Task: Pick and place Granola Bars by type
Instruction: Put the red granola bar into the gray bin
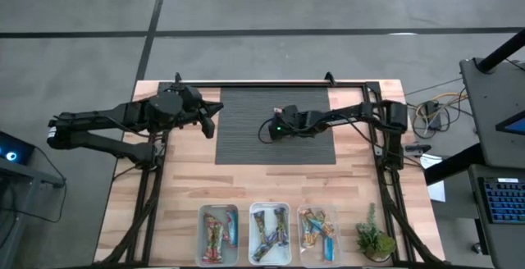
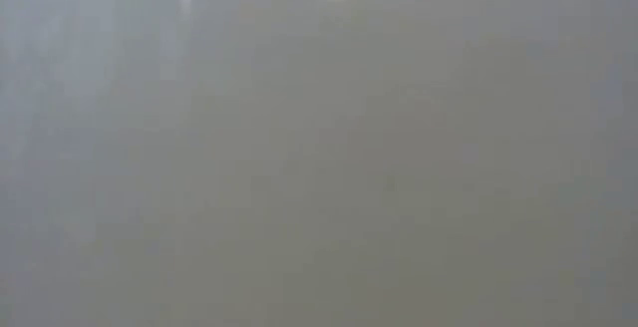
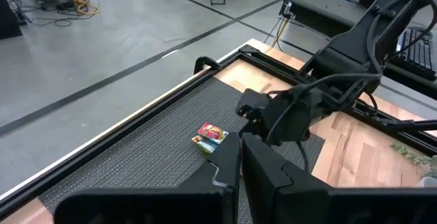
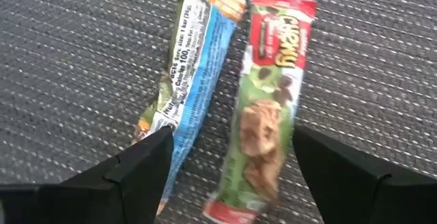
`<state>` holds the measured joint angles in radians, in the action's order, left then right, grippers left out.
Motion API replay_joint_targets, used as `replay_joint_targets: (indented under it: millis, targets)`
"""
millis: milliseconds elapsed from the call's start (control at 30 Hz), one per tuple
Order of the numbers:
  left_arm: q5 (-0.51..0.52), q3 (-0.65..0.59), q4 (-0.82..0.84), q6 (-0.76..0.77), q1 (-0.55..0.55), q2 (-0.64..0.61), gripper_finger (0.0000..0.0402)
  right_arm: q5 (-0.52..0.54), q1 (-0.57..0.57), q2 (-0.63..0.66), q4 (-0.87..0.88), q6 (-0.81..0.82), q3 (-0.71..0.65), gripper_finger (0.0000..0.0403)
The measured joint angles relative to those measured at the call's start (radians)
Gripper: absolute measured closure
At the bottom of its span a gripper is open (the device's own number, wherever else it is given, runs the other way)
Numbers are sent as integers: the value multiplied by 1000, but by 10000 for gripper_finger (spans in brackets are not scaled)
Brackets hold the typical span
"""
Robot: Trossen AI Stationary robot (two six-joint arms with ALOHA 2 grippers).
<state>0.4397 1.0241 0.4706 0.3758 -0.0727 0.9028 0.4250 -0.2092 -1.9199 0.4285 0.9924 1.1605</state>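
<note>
Overhead view of a wooden table [image 1: 184, 179] with a dark ribbed mat [image 1: 246, 146] in its upper middle. The right gripper [image 1: 266, 129] sits over the centre of the mat, its fingers spread wide. Its wrist camera looks down on two granola bars lying side by side on the mat: a blue bar [image 4: 191, 67] to the left and a red bar [image 4: 270, 101] to the right, both angled slightly. The two dark fingertips [image 4: 147, 159] stand either side of the bars' lower ends, not gripping them. In the left wrist view the same pair shows as a small bright patch at frame centre, just in front of the right gripper.

The left gripper [image 1: 208, 123] waits at the mat's left edge, closed and holding nothing.

Along the bottom edge of the overhead frame stand three clear bins [image 1: 269, 207], each containing several wrapped bars. A small green plant [image 1: 374, 238] stands to their right.

The low view shows only grey haze.
</note>
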Motion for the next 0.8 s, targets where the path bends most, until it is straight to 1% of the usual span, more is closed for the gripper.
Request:
replay_joint_targets:
  millis: [133,333,500,800]
  targets:
    - [0,0,0,13,0,0,402,0,0,-42,69,-14,64,110]
    - [0,0,0,14,0,0,402,2,0,-61,121,-24,105,110]
    - [0,0,0,14,0,0,402,19,0,-54,147,9,93,110]
    - [0,0,1,20,0,0,402,19,0,-50,145,31,79,110]
